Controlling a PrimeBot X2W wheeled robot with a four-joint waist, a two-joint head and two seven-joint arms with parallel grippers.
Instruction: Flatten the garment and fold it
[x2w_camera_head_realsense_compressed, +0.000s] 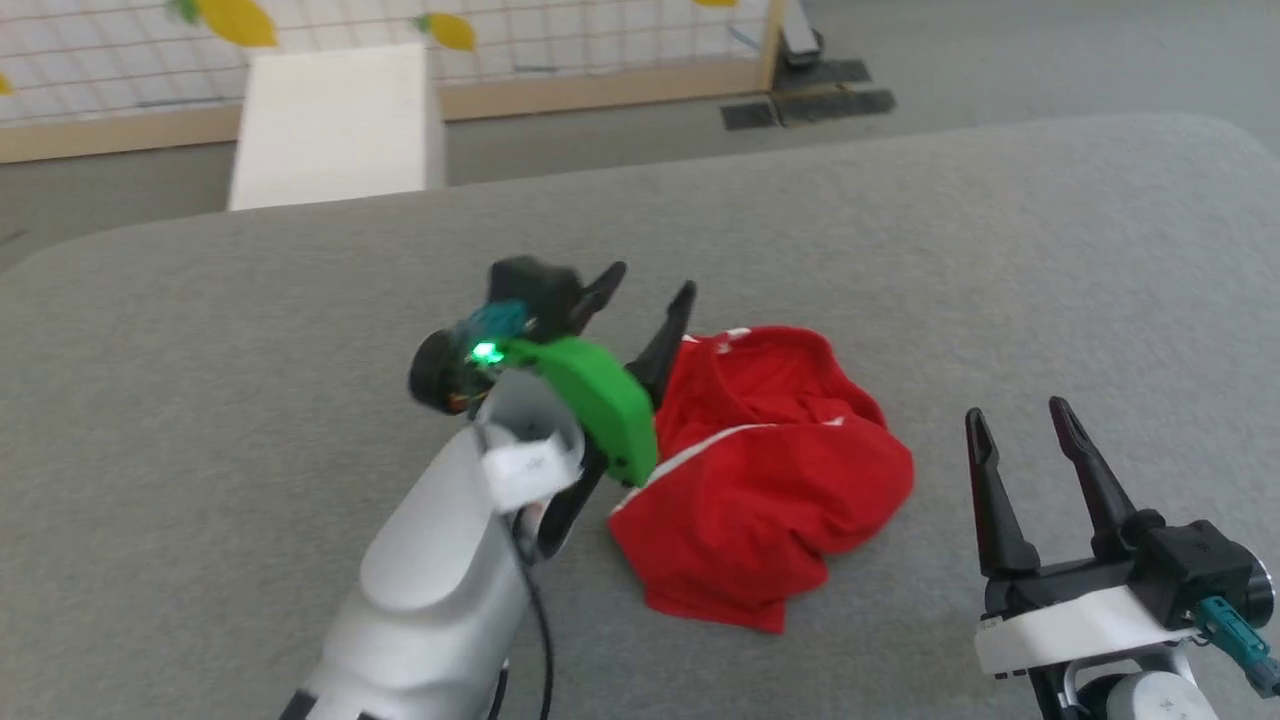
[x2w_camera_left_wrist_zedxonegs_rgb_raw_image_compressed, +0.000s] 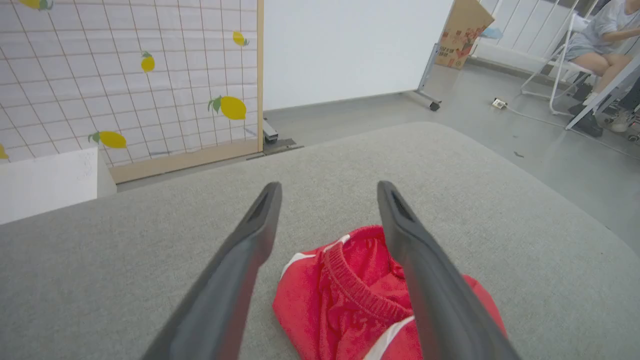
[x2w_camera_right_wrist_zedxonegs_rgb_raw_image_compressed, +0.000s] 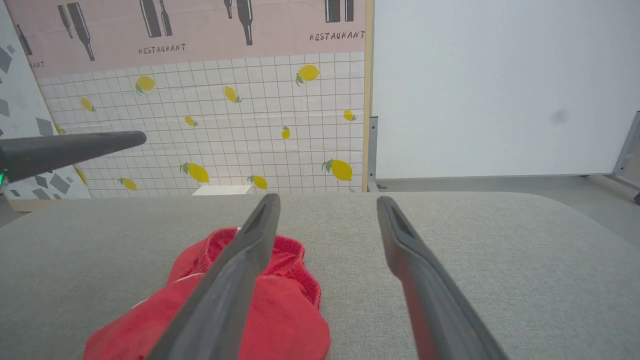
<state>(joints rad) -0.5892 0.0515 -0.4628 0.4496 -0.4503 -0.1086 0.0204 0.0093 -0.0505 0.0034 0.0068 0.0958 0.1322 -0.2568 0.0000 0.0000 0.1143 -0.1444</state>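
Observation:
The red garment lies crumpled in a heap on the grey cushioned surface, with white stripes and a ribbed waistband showing. My left gripper is open just left of the heap's far edge, above the cloth, with nothing between its fingers. From the left wrist view the garment sits under and between the spread fingers. My right gripper is open to the right of the heap, apart from it. In the right wrist view the garment lies to the lower left, behind the left finger.
A white box stands on the floor beyond the surface's far edge, before a lemon-patterned tiled panel. A seated person and a chair are at the far right in the left wrist view. The surface's rounded edge drops to the floor.

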